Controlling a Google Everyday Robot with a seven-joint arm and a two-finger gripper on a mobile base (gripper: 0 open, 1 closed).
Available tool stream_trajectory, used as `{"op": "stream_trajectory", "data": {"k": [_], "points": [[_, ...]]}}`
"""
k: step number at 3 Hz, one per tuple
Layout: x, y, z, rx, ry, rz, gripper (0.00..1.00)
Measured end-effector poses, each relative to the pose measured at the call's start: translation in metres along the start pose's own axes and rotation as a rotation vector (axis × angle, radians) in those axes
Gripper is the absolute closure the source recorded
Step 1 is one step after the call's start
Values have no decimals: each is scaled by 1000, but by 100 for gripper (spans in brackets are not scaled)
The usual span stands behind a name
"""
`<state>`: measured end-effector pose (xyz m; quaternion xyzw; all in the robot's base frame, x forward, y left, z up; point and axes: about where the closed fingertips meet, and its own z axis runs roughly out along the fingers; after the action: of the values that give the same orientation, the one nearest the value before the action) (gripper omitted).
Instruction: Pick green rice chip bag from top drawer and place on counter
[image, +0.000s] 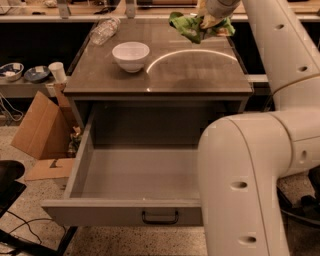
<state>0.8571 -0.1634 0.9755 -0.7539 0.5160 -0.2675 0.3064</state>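
1. Steel comes first: the wide, deep grey metal top drawer (120, 212) stands pulled out, its small dark bar handle (160, 217) nearest the camera. No bag shows on the visible part of its floor, and the bulky white robot arm (245, 185) hides its right end
2. Left of the drawer, a brown cardboard box (40, 127) leans open on the speckled floor
3. Above, the flat, glossy grey-brown counter (195, 75) carries a round white bowl (131, 55) on its left half, and a clear plastic bottle (104, 31) lies at its far left corner
4. Over the counter's far right part, the small, wrinkly bright-green foil green rice chip bag (189, 27) is bunched up at the gripper (211, 19), which reaches down from the top edge of view. The gripper looks clamped on the bag's gathered upper part, the rest flaring out to both sides. I cannot tell whether the bag touches the counter
5. The bag should handle as light, soft and slick, with brittle chips inside, so a pinch on a crimped edge suits it better than a squeeze on the belly. It will likely slump once released, so letting go close to the surface seems wise
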Motion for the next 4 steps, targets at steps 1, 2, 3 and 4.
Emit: {"op": "stream_trajectory", "data": {"k": [1, 2, 3, 4], "points": [[1, -15, -2, 50, -3, 3, 86], [1, -15, -2, 49, -3, 3, 63], [1, -15, -2, 49, -3, 3, 39], [1, -15, -2, 49, -3, 3, 15]]}}
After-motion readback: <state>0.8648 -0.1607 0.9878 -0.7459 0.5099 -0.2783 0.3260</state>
